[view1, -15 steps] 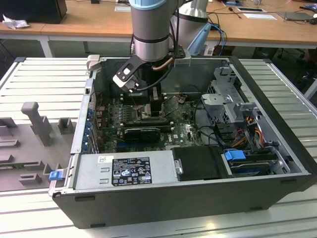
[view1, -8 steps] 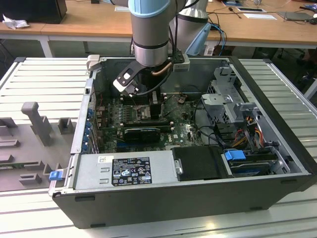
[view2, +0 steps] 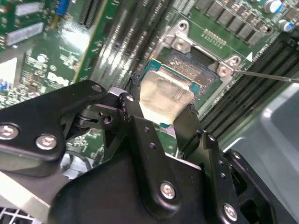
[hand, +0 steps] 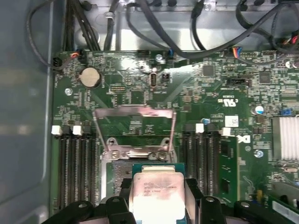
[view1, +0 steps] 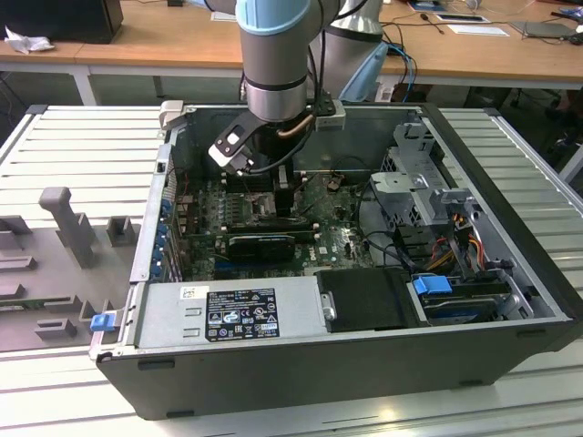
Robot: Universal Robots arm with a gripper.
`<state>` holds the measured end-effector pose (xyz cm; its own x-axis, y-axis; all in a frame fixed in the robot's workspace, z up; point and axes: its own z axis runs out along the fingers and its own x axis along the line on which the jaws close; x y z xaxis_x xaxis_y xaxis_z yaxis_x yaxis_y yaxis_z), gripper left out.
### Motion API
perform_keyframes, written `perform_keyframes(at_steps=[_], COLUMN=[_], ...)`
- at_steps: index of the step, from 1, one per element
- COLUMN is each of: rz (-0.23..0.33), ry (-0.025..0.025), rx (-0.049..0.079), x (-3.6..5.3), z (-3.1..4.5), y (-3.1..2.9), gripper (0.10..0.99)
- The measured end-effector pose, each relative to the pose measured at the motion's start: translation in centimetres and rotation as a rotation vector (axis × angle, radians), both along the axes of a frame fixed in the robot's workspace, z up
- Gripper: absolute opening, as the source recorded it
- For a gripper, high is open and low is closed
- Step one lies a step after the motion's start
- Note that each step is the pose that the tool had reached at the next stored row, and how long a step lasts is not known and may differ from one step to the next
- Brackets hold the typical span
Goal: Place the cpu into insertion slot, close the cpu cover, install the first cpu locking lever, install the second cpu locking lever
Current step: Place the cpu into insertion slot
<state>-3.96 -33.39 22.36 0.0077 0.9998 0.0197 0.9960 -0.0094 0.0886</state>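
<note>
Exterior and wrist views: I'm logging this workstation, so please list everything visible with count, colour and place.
cpu: 1, silvery, held over the slot
slot: 1, dark-rimmed, on the motherboard
cover: 1, silver-grey, swung open beside the slot
motherboard: 1, green, inside the case
case: 1, black, open, on the table
table: 1, pale grey, slatted
gripper: 1, black, shut on the cpu
arm: 1, grey and blue, reaching into the case
</note>
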Motion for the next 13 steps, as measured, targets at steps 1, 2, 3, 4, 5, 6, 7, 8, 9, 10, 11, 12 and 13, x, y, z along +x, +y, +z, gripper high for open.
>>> perform_keyframes(at_steps=[1, 2, 3, 4, 5, 6, 7, 8, 9, 10, 11, 12, 13], rz=[0.001, 0.004, 0.01, 0.014, 0.02, 0.023, 0.026, 0.027, 0.027, 0.026, 0.021, 0.015, 0.011], ry=[-0.0001, 0.0, 0.0, -0.0001, -0.0004, -0.0006, -0.0005, -0.0005, -0.0005, -0.0005, -0.0004, -0.0004, -0.0005], rx=[0.0, 0.0, 0.0, 0.0, 0.0, 0.0, 0.001, 0.001, 0.001, 0.001, 0.001, 0.0, 0.001], x=[-0.02, -0.07, -0.13, -0.17, -0.24, -0.29, -0.37, -0.42, -0.45, -0.46, -0.46, -0.46, -0.46], z=[-0.04, -0.09, -0.17, -0.24, -0.49, -0.66, -0.94, -1.19, -1.31, -1.43, -1.51, -1.55, -1.59], y=[0.14, 0.29, 0.44, 0.53, 0.73, 0.81, 0.93, 1.01, 1.04, 1.1, 1.14, 1.18, 1.22], gripper=[0.529, 0.529, 0.529, 0.529, 0.529, 0.529, 0.529, 0.529, 0.529, 0.529, 0.529, 0.529, 0.529])
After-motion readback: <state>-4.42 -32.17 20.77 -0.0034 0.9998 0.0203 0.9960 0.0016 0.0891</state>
